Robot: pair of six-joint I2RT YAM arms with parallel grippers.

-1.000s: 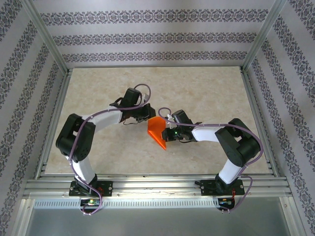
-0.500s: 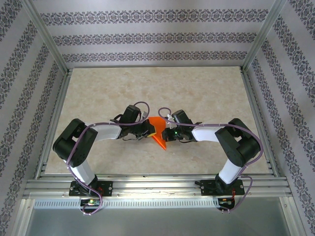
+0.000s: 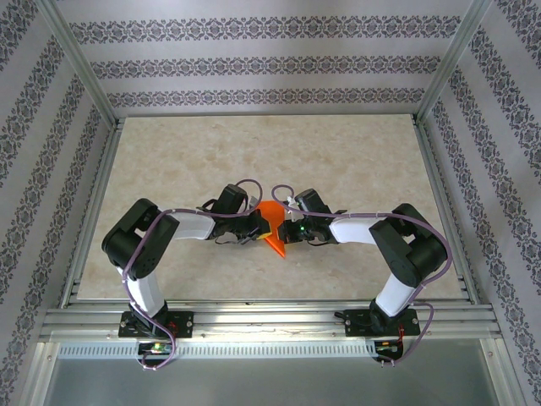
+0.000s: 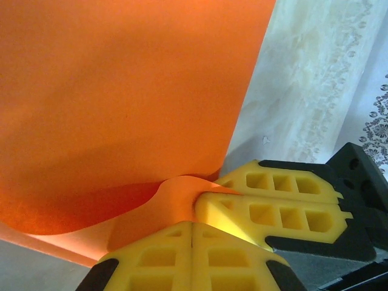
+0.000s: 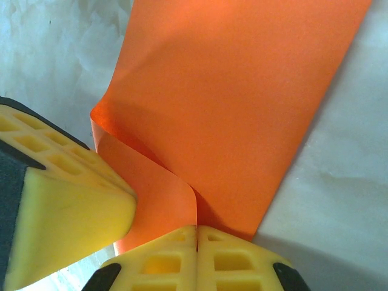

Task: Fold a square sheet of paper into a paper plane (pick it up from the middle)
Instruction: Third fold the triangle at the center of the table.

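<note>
Midway across the table (image 3: 355, 161), the half-folded orange sheet (image 3: 272, 232) lies between the two arms, its long axis running away from the bases with its pointed end nearest them. The left gripper (image 3: 254, 227) is clenched on its left side and the right gripper (image 3: 287, 225) on its right, tips almost meeting across a raised fold (image 5: 182, 182), though how much paper the left one has is hard to judge. Neither arm is nearer, so the coming crease likely depends on both working along that axis together.
</note>
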